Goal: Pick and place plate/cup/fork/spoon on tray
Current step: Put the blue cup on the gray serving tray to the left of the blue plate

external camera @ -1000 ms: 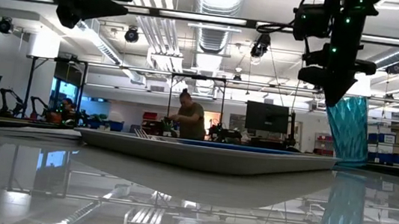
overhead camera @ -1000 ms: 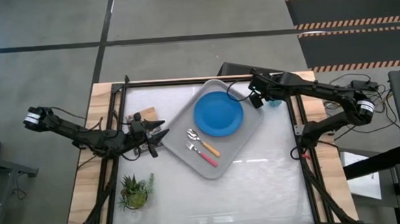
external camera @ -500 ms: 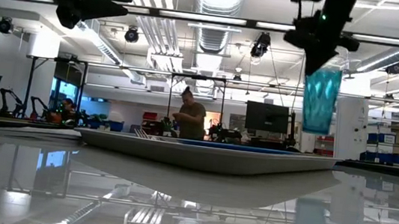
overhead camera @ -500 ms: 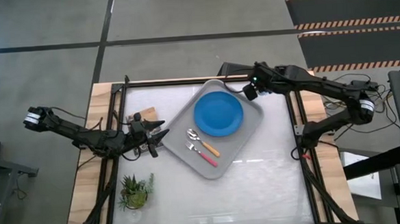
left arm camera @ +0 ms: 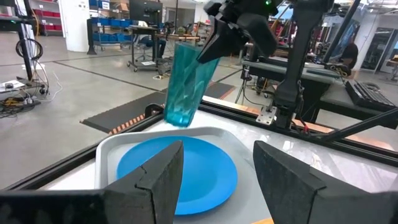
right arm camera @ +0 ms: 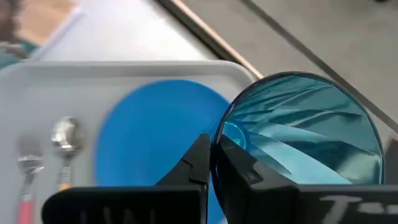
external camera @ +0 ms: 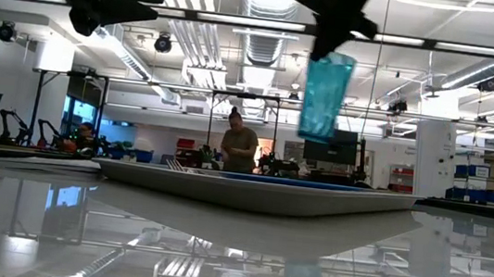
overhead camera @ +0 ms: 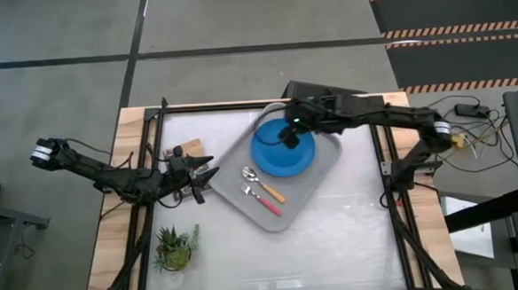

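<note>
The cup (external camera: 325, 97) hangs in the air, pinched at its rim by my right gripper (overhead camera: 288, 131), with one finger inside the rim and one outside. It tips a little, so its long way runs mostly up and down, mouth up toward my fingers and base down. Right under it is the plate (overhead camera: 282, 150), which lies flat on the tray (overhead camera: 321, 173). The cup is well above the plate and touches nothing but my fingers. So the way to go is down, but I think the cup should get its own bare spot on the tray, not the plate, so I may need to slide to the side first. Nearer the tray's middle lie the spoon (overhead camera: 263, 186) and the fork (overhead camera: 262, 198), side by side and close to the plate. I should keep the cup away from them. My left gripper (overhead camera: 198, 177) waits over the table, off to the left of the tray, with its fingers spread apart and holding nothing. My right arm is the one right over the tray, so this job is for it
</note>
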